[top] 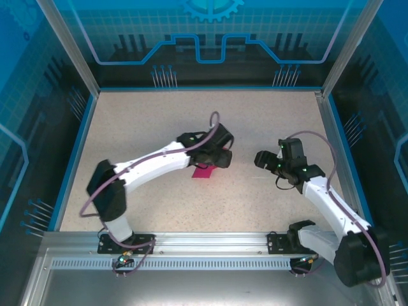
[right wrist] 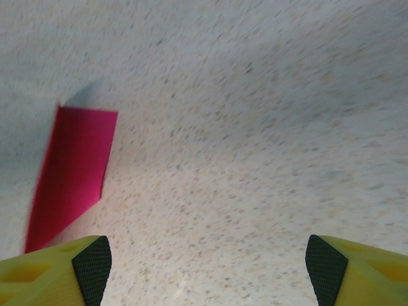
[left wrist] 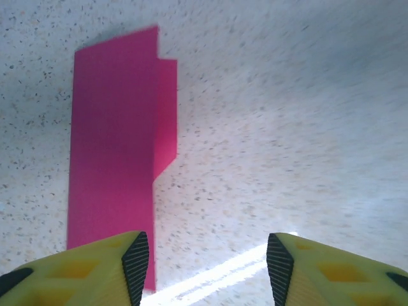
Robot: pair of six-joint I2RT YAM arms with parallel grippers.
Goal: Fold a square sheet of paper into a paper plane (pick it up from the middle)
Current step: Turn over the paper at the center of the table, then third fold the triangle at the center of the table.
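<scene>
Magenta-pink folded paper sheet [left wrist: 111, 146] partly raised on speckled surface [top: 255, 115], L fingers [left wrist: 95, 268] spread over it, R fingers [right wrist: 357, 268] spread too, well apart to sheet's right.

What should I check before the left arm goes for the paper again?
1. Left pincer open, nothing in it: ok.
2. Right pincer open, nothing in it: ok.
3. Pink paper on the table, folded into a long strip: ok.
4. Paper centred in the left pincer's gap: not ok, it lies off to the left side of the left wrist view.
5. Right pincer apart from the paper, judged from the top view: ok.
6. Folds pressed flat: not ok.
</scene>
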